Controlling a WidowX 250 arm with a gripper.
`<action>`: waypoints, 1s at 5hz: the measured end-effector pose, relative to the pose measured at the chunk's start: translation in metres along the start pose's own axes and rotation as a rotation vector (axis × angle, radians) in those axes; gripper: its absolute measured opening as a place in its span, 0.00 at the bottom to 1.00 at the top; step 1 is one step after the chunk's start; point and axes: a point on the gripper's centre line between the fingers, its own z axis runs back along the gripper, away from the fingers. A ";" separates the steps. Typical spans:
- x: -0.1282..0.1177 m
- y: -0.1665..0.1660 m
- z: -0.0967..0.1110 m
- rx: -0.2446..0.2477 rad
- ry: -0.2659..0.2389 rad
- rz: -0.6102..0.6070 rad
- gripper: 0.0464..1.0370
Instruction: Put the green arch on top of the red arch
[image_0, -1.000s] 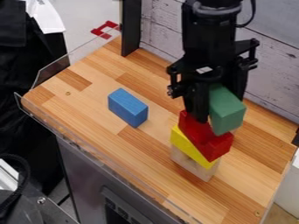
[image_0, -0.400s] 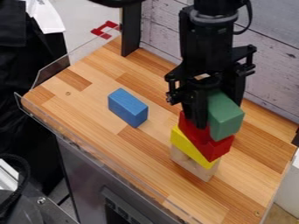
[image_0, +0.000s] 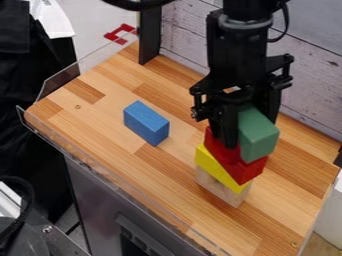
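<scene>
My gripper (image_0: 246, 125) hangs over the stack on the right side of the board, shut on the green arch (image_0: 258, 135). The green piece stands directly over the red arch (image_0: 234, 159) and hides part of its top; whether the two touch, I cannot tell. Under the red arch lies a yellow block (image_0: 217, 167), and a plain wooden block (image_0: 222, 189) forms the bottom of the stack. One dark finger covers the red arch's upper left part.
A blue block (image_0: 146, 123) lies left of the stack on the wooden board (image_0: 100, 117). Clear plastic edging runs along the board's left and front sides. A whitish plank wall (image_0: 309, 70) stands behind, with a black post at the back.
Compared with a second ago, my gripper and the green arch are slightly lower. The red, yellow, wooden and blue blocks have stayed put.
</scene>
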 end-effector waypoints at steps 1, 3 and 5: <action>0.003 0.001 -0.003 0.006 0.002 0.005 0.56; 0.004 0.000 -0.008 0.014 0.012 0.004 0.61; 0.005 -0.001 -0.009 0.014 0.009 0.003 0.96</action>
